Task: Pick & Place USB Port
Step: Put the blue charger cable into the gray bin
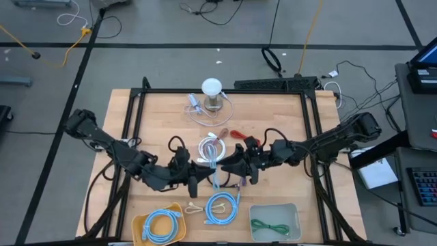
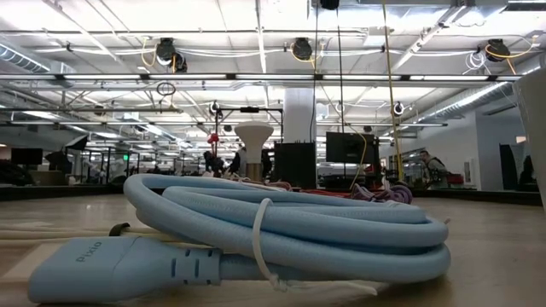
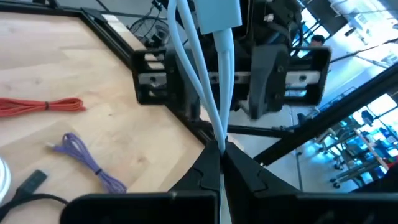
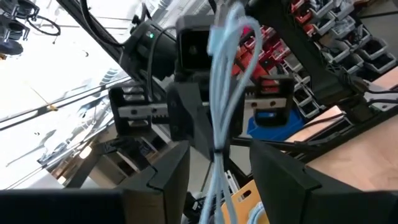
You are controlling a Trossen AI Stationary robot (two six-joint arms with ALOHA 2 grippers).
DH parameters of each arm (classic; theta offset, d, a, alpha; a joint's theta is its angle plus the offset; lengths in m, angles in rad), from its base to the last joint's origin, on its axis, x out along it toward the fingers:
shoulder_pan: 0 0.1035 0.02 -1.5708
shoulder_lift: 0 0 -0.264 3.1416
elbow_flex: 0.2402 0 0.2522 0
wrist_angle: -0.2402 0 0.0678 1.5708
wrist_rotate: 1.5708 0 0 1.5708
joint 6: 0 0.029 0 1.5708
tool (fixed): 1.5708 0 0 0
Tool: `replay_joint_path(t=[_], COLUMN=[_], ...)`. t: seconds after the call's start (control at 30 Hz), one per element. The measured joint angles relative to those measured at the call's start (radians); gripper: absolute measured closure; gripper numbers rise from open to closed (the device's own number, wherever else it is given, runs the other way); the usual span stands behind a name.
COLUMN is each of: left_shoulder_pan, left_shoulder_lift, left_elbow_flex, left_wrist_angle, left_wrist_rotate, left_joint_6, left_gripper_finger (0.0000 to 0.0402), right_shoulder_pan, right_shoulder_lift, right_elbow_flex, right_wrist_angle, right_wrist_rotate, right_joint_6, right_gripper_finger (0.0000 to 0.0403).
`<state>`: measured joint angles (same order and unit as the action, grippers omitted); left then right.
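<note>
Both arms meet over the middle of the table [image 1: 273, 109], and a pale blue cable [image 1: 216, 179] hangs between them. The step in hand appears to be a hand-over of the cable from one arm to the other, ahead of placing it.

The left gripper [image 3: 221, 163] is closed tight on the cable [image 3: 217, 93]; its fingers meet on the strands, which run away from it to a pale connector block [image 3: 217, 14] near the far gripper.

The right gripper [image 4: 217, 163] stands partly open. The cable [image 4: 225, 81] runs through the gap between its fingers [image 4: 169, 169], but neither finger can be seen pressing on it, so it seems to have no hold at present; whether it is letting go or about to close cannot be told.

Along the near edge of the table lie a yellow tray [image 1: 140, 225] holding a blue coil, a loose blue coil [image 1: 220, 208] beside it, and a grey bin [image 1: 295, 213] holding a green cable. A white coiled cable [image 1: 210, 148] and a red cable [image 1: 235, 134] lie farther back.

Judgement: if the right arm is to carry the cable on, the left gripper must clear the strands first, then the right arm lowers the cable to its receptacle. Which receptacle is meant is not evident.
</note>
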<state>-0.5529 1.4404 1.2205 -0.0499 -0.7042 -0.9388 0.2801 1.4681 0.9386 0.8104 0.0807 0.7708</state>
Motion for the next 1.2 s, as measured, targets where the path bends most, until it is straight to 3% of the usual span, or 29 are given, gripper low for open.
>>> replay_joint_path(t=[0.23,0.8,0.93,1.07,1.2], left_shoulder_pan=[0.006,0.097,0.097,0.097,0.101], left_shoulder_lift=[0.015,0.087,0.084,0.085,0.085], left_elbow_flex=[0.000,0.000,0.000,0.000,0.000], left_wrist_angle=[0.008,0.082,0.087,0.099,0.129], left_wrist_rotate=[0.029,0.208,0.192,0.195,0.277], left_joint_6=[-0.008,0.011,0.011,0.020,0.042], left_gripper_finger=[0.0399,0.0400,0.0399,0.0389,0.0370], right_shoulder_pan=[-0.014,-0.022,-0.022,-0.022,-0.022], right_shoulder_lift=[0.000,0.000,0.000,0.000,-0.002], right_elbow_flex=[0.000,0.000,0.000,0.000,0.002], right_wrist_angle=[0.000,-0.001,-0.023,-0.029,-0.032], right_wrist_rotate=[0.001,-0.002,-0.003,-0.004,-0.024], right_joint_6=[0.002,0.029,0.052,0.041,0.051], right_gripper_finger=[0.0241,0.0249,0.0296,0.0384,0.0396])
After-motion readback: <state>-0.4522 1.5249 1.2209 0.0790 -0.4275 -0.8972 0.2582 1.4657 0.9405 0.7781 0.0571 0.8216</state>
